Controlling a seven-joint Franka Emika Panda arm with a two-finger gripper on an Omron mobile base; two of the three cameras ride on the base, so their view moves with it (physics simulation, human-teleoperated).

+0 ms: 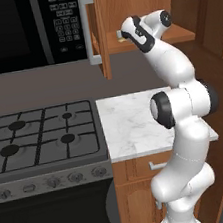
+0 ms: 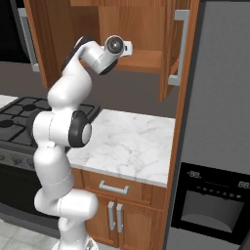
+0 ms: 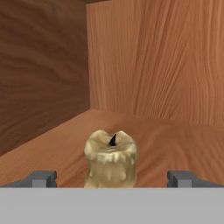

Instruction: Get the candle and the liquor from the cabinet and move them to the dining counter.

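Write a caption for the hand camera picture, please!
Open gripper lined up on the candle on the cabinet shelf.

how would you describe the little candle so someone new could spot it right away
Look into the open brown wooden wall cabinet above the white marble counter, on its wooden shelf. There, between the open gripper fingertips, stands the short tan-gold wax candle, lumpy-topped with a black wick.

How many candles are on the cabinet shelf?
1: the candle stands on the cabinet shelf, centred between the open jaws. More could sit outside the hand view.
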